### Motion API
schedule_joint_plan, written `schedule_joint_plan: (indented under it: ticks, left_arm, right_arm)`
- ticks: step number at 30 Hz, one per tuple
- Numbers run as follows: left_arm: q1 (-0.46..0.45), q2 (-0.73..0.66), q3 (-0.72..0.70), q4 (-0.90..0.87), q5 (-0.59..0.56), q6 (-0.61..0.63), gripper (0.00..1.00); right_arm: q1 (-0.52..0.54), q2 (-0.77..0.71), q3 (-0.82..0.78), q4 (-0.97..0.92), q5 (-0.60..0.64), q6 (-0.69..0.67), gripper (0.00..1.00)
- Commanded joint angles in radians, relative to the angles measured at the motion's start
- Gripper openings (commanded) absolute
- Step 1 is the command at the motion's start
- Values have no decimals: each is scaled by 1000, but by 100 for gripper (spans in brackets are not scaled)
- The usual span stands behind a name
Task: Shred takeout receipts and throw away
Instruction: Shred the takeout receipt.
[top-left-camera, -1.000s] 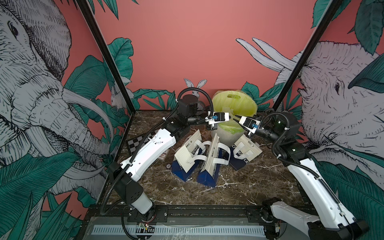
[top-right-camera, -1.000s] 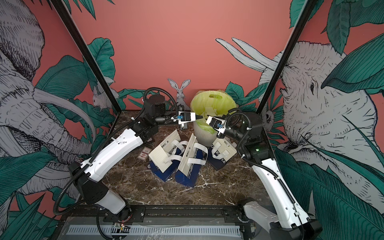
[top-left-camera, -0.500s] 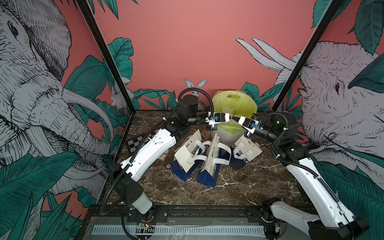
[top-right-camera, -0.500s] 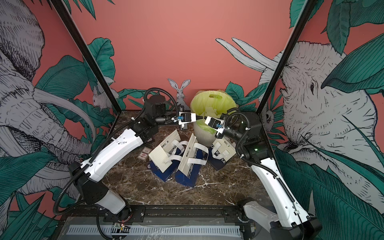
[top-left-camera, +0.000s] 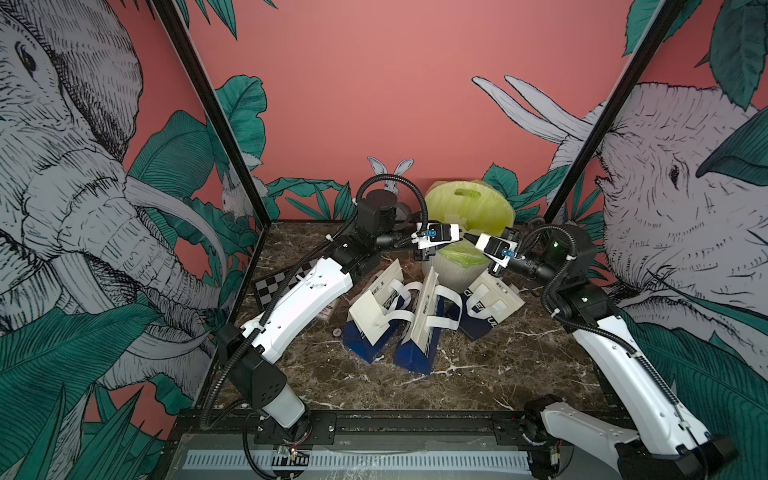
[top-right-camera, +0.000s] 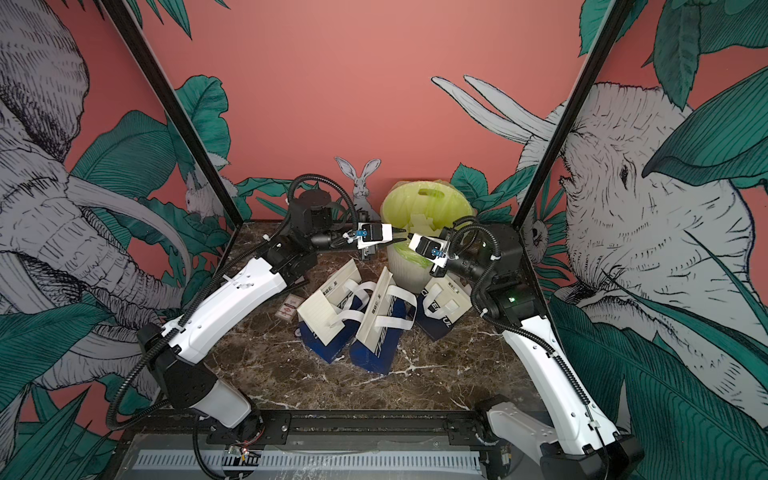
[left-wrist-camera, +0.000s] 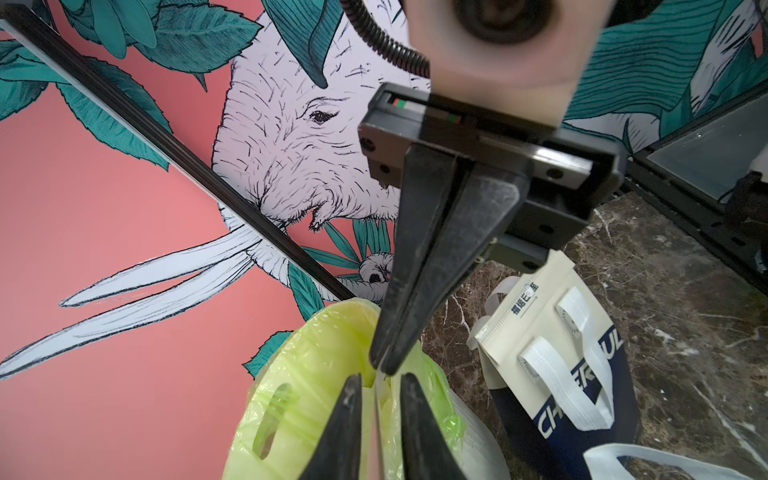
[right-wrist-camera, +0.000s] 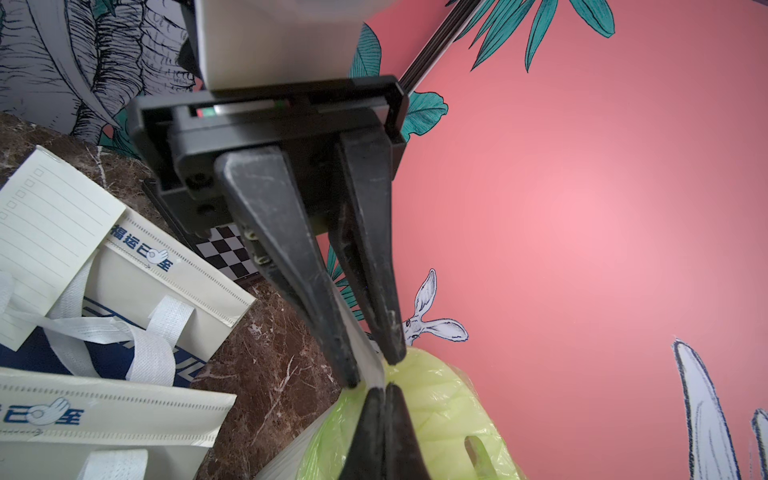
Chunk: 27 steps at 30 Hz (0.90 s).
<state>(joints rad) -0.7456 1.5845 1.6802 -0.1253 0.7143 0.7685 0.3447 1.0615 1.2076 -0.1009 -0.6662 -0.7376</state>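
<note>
Over bin (top-left-camera: 455, 276), receipt strip (right-wrist-camera: 368, 357) is being clamped by right gripper (right-wrist-camera: 383, 390), w/ left gripper (left-wrist-camera: 379, 380) parted round it; shreds (top-right-camera: 422, 224) inside.

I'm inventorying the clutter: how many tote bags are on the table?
3. One tote bag on the left, one in the middle, one on the right beside the white bin. Another could lie hidden behind them.

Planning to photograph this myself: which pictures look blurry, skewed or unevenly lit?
In both top views all is sharp, though the black frame posts splay outward. Left wrist view: the pale camera block is blurred, the tote bag crisp. Right wrist view: a bright patch on the pink wall.
</note>
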Motion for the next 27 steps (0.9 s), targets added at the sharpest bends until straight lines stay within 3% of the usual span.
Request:
schedule_joint_plan:
  ticks: [1,15,18,23,27]
  left_arm:
    - [-3,-24,-3,38,25,-18,20]
    - [-2,-8,9,24,43,-33,0]
    - [-1,3,24,8,57,-48,0]
    - [22,39,97,9,96,-218,0]
    - [64,91,188,15,121,-394,0]
  right_arm:
    - [5,-14,-5,39,-12,-15,0]
    - [5,-28,-19,53,-13,-14,0]
    - [5,-32,-25,65,4,-16,0]
    - [9,-45,-57,117,87,-92,0]
    - [34,-59,-95,157,185,-237,0]
